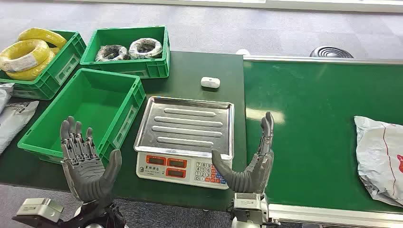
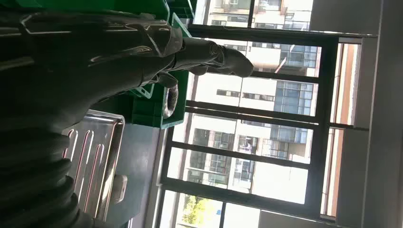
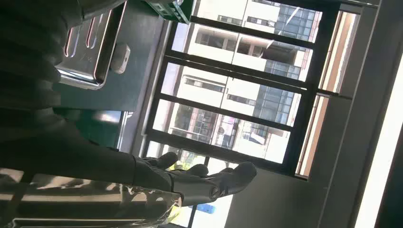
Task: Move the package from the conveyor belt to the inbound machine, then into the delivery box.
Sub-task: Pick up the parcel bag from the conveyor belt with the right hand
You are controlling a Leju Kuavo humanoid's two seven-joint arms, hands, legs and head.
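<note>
Waiting, both empty: left hand (image 1: 85,164) and right hand (image 1: 249,164) spread wide, palms up near scale (image 1: 185,126). Package (image 1: 380,159) well apart on belt (image 1: 309,118), far right. Reach right hand across, grip bag body, not loose edge.

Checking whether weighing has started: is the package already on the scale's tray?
No. The scale's steel tray is bare, and the package lies on the green conveyor belt.

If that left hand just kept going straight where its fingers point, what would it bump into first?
Most likely the empty green bin: the left hand points up and forward at its near wall. Depth is unclear, so it might pass above the rim.
</note>
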